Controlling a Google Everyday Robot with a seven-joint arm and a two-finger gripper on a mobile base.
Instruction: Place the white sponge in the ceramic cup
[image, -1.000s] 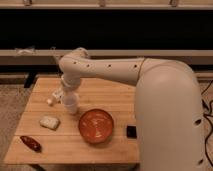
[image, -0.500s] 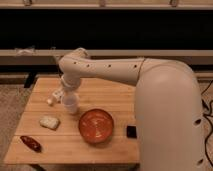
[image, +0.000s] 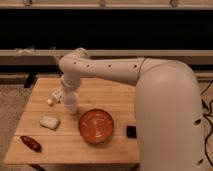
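The arm's (image: 165, 95) bulky white shell hides the tabletop's (image: 107, 92) right side. The claw (image: 55, 97) pokes out left of the wrist, left of centre; whether it is wide or narrow, I cannot tell. The white sponge (image: 49, 122), a soft rounded block, lies on the slatted wood lower left, apart from the glossy orange-brown bowl (image: 96, 125). An elongated dark red-brown item (image: 31, 143) lies near the bottom-left corner.

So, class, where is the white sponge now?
In the camera view the white sponge lies on the wooden table toward the picture's left, left of the orange-brown bowl and behind the dark red-brown item; the gripper is behind it, not touching.
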